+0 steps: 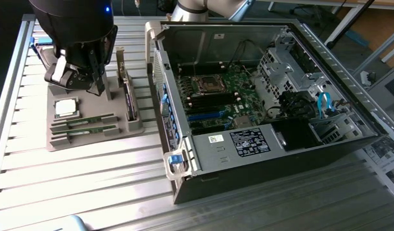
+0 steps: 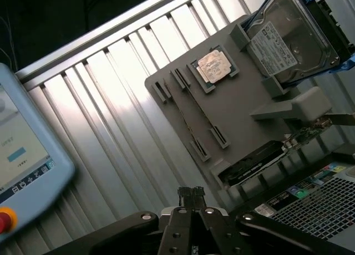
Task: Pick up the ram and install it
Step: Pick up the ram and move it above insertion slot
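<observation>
2 RAM sticks (image 1: pixel 85 120) lie parallel in the gray tray (image 1: pixel 52 98), long axes running left-right across the exterior view, just camera-side of the fully closed, empty gripper (image 1: pixel 97 87).

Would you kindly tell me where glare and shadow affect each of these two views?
Exterior view: glare whitens the slatted table around the grey tray, while the inside of the open computer case sits in shade. Wrist view: the table blazes beside the tray, the processor chip glints, and the shut claw lies dark.
</observation>
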`<state>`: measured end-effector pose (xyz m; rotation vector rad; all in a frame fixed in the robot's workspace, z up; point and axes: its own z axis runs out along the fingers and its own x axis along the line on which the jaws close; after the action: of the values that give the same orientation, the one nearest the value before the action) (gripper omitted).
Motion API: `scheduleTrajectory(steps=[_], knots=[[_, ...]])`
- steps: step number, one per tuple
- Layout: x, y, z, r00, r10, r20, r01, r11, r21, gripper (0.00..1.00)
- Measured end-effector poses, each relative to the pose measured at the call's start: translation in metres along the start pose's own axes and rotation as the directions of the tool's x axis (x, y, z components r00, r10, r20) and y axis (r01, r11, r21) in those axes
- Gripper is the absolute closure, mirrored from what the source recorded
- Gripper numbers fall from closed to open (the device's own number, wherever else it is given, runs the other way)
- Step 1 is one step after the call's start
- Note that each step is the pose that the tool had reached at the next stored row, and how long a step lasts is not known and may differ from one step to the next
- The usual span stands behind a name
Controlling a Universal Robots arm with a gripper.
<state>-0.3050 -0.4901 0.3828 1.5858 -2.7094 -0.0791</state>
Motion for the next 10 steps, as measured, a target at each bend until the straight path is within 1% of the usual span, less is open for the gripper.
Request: scheduleTrajectory(steps=[10], knots=[[0.0,-0.0001,0.0005,0.9991,-0.042,-0.0018,0.042,0.9991,-0.0011,0.89]])
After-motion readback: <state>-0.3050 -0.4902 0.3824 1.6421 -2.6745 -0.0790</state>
